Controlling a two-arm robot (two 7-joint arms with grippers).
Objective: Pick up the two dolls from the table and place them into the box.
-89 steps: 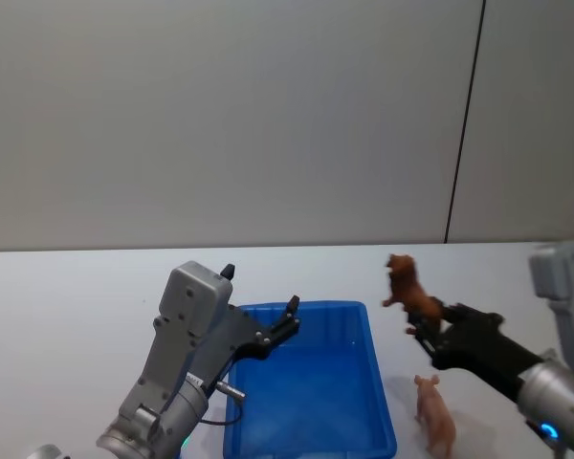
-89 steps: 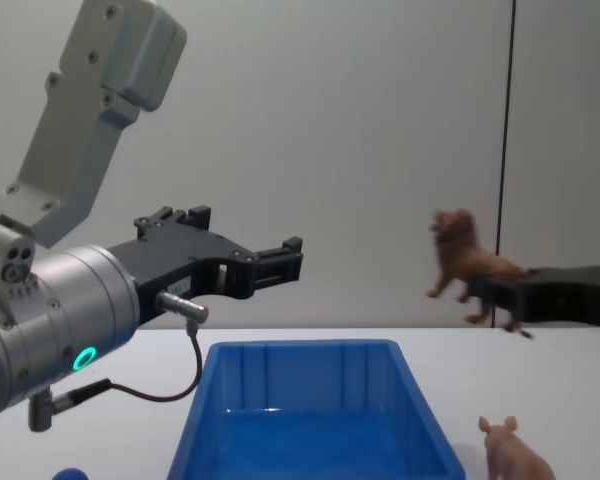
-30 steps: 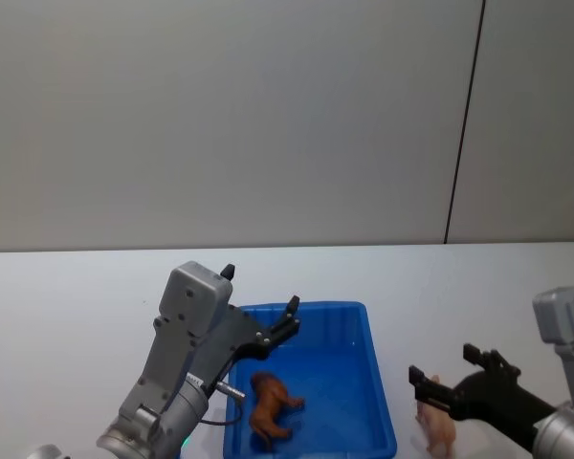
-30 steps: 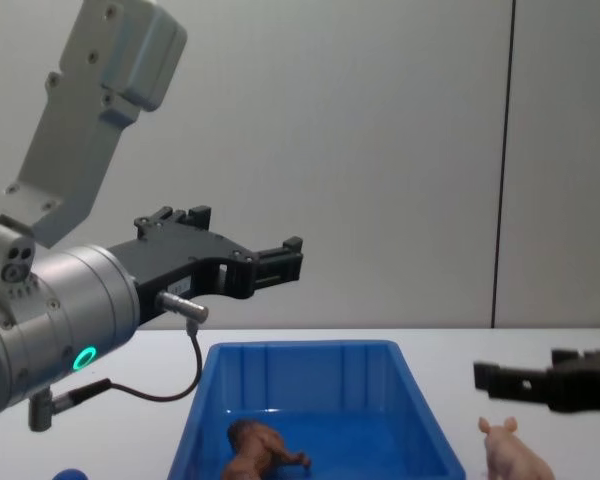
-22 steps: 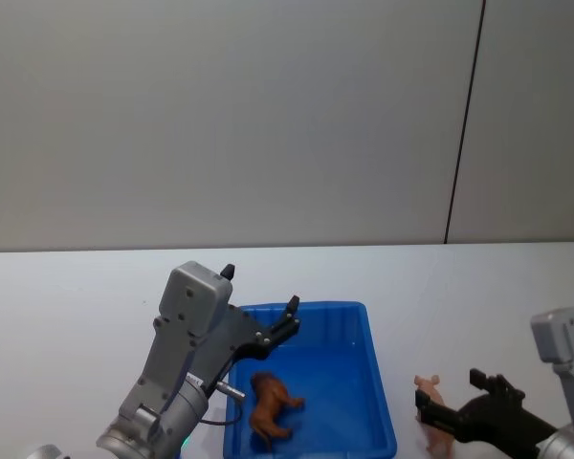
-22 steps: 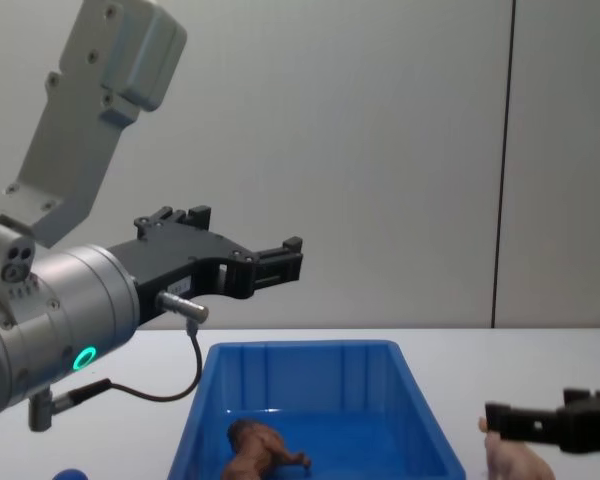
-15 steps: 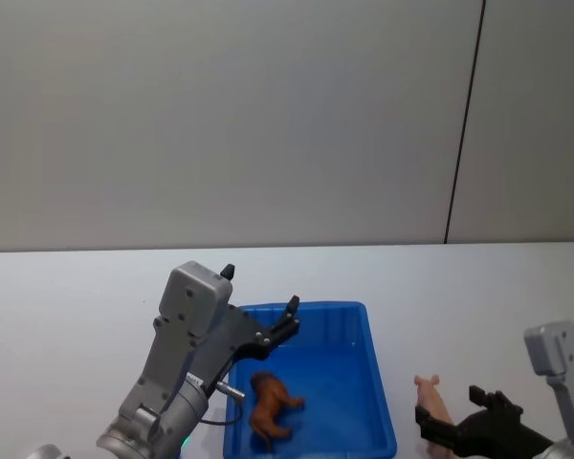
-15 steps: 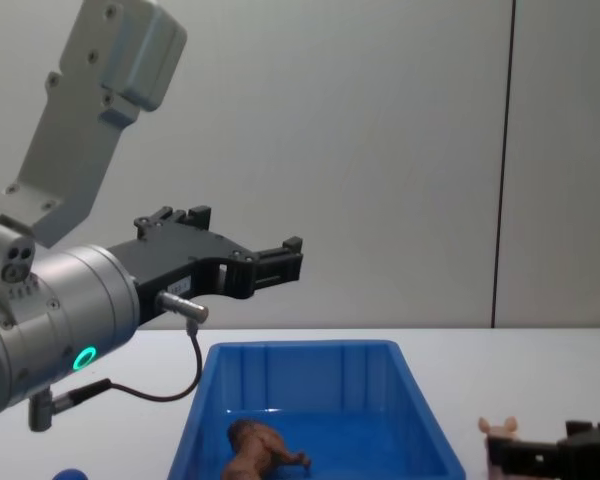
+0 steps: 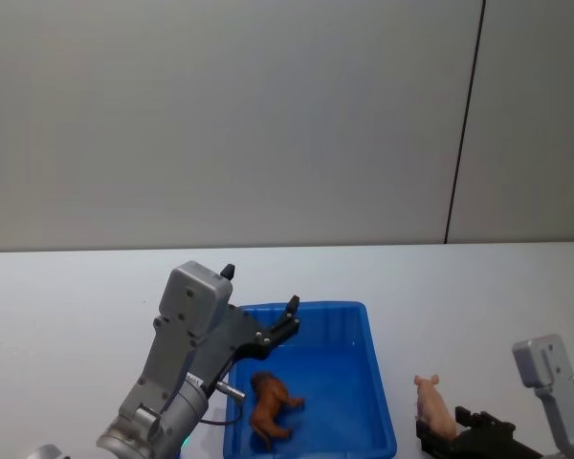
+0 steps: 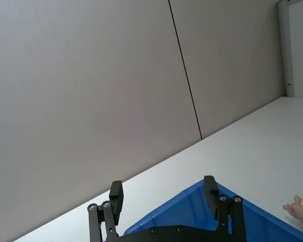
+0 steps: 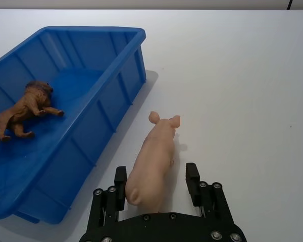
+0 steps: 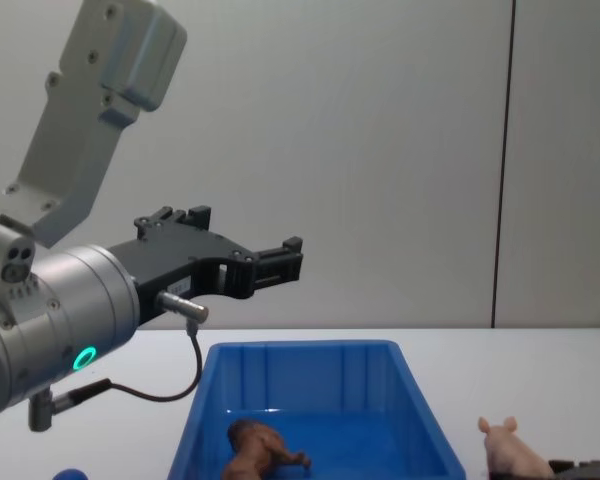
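Right wrist view: the right gripper (image 11: 156, 174) has its two jaws spread wide, one on each side of the rear half of the pig (image 11: 159, 146). There is a wide gap between the pig's flank and the jaw on the side away from the box (image 11: 136, 65). On the box side the jaw is very close to the body, and I cannot tell whether it touches. The pig stands on the table (image 11: 242, 75), just beside the long outer wall of the box, on the robot's right of it and apart from that wall. Its long axis runs straight out from the gripper, tail end between the jaws and snout pointing away, nearly parallel to the box wall. The jaws would therefore close across the narrow width of the body, which I judge a good direction for the grasp. The lion (image 11: 22, 113) lies inside the box, on its floor. The left gripper (image 10: 162, 187) hangs above the left side of the box, its jaws also spread and holding nothing. The right arm is clearly the nearer one to the pig, so what remains, in my judgement, is to close, lift, and carry it over the wall into the box.
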